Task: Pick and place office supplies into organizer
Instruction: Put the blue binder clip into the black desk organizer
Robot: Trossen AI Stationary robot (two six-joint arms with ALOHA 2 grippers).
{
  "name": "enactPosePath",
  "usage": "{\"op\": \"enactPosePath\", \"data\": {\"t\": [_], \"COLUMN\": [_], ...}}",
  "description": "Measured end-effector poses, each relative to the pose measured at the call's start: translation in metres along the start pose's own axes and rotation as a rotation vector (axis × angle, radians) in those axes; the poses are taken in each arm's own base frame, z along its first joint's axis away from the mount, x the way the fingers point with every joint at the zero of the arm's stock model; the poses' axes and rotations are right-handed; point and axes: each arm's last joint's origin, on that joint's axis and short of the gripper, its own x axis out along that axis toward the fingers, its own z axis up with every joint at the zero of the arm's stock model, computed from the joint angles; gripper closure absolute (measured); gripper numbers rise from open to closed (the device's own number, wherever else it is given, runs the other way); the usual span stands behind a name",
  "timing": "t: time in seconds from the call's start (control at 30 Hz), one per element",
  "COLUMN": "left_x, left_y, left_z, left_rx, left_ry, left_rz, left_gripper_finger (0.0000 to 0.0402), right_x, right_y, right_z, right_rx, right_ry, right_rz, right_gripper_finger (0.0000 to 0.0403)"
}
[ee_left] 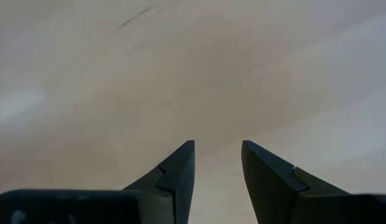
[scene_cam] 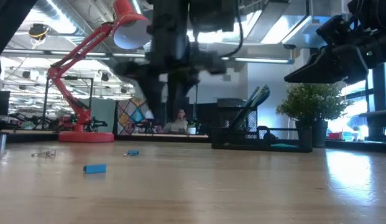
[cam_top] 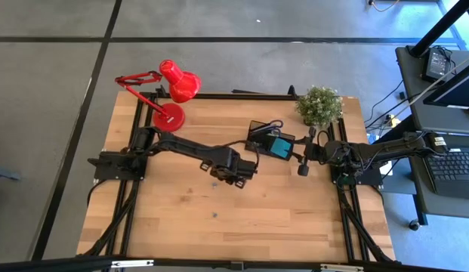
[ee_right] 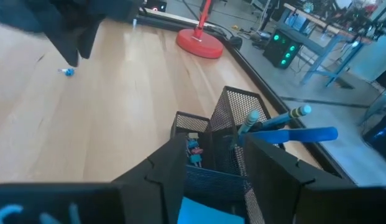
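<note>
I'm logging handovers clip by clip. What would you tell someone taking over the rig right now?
Left claw: open, empty, over bare table at mid-table.
Right claw: jaws apart, nothing visibly held, hovering beside the organizer.
Done: scissors, pens and teal pad sit in the organizer.
Left: a blue bit, a smaller blue piece and a metal clip lie loose on the table.

1 organizer (cam_top: 269,140), perhaps 3 loose bits (scene_cam: 94,168).
</note>
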Motion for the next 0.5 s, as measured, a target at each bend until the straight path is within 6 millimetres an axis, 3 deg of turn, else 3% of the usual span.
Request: {"op": "enactPosePath", "data": {"t": [0.27,0.5], "left_x": [0.032,0.038], "left_y": [0.015,0.014], "left_z": [-0.011,-0.012], "left_rx": [-0.177,-0.221], "left_ry": [0.148,0.153], "left_rz": [0.071,0.064], "left_gripper_finger": [0.0276,0.0276], "right_x": [0.000,0.000], "right_y": [0.000,0.000], "right_z": [0.000,0.000], "right_rx": [0.037,0.036], "right_ry": [-0.001,-0.001], "right_rz": [0.008,0.009], "right_gripper_finger": [0.0241,0.0241]}}
